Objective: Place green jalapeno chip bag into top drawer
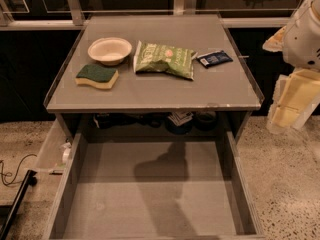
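Note:
The green jalapeno chip bag [165,59] lies flat on the grey tabletop [200,91], right of centre, with white lettering and a small red-orange spot. The top drawer [150,194] is pulled out wide below the table's front edge; its flat grey bottom is bare and carries the arm's shadow. My gripper [291,103] hangs at the far right of the view, off the table's right side, level with its front edge and well apart from the bag. It holds nothing that I can see.
A white bowl [109,50] and a green-topped yellow sponge [97,76] sit on the table's left side. A small dark blue packet [214,58] lies right of the bag. A narrow pale side tray [52,151] sticks out at left. Cables lie on the floor at left.

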Controlling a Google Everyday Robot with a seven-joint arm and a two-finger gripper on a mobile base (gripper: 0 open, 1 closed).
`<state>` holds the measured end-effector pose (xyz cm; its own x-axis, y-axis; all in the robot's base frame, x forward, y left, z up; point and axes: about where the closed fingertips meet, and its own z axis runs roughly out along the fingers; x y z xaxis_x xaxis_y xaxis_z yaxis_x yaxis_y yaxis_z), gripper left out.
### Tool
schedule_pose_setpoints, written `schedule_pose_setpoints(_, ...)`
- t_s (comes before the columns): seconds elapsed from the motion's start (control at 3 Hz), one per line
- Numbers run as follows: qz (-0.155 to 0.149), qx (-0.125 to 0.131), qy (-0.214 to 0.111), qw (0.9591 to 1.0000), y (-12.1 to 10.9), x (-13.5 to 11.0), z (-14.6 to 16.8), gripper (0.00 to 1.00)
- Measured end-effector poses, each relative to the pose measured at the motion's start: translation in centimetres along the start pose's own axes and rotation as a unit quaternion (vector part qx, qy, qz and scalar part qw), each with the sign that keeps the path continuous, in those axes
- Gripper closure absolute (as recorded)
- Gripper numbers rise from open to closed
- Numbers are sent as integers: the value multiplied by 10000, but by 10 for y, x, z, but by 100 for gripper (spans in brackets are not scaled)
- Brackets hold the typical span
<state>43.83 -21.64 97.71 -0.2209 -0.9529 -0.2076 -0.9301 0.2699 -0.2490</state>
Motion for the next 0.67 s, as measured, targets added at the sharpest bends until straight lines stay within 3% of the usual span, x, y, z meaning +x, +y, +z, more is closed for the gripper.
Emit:
schedule_pose_setpoints(0.33, -1, 1, -1, 10000, 0, 0, 0, 0)
schedule_pose_setpoints(0.67, -188, 123, -179, 9996, -20, -22, 2, 0)
